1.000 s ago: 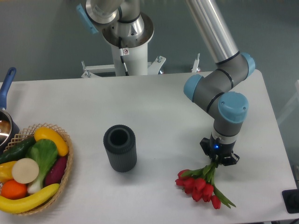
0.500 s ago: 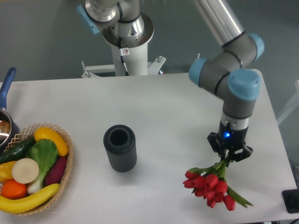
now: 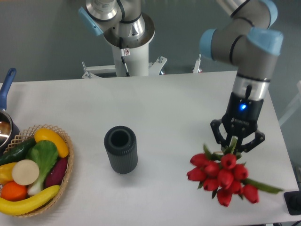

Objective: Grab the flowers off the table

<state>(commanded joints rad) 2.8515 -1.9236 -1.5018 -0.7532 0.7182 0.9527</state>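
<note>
The flowers [image 3: 222,178], a bunch of red tulips with green stems and leaves, hang in the air above the right side of the white table [image 3: 169,108]. My gripper [image 3: 233,145] points down at a slant and is shut on the green stems just above the red heads. The tulip heads spread out below and to the right of the fingers, with one leaf sticking out to the right. The stems' upper ends are visible between the fingers.
A dark ribbed cylindrical vase [image 3: 121,149] stands upright left of the flowers. A wicker basket [image 3: 67,165] with bananas, vegetables and fruit sits at the left edge. A pan with a blue handle [image 3: 5,89] is at the far left. The robot base [image 3: 127,42] is behind the table.
The gripper has risen and shifted right with the flowers in it. The bunch has left the table and now appears larger and higher.
</note>
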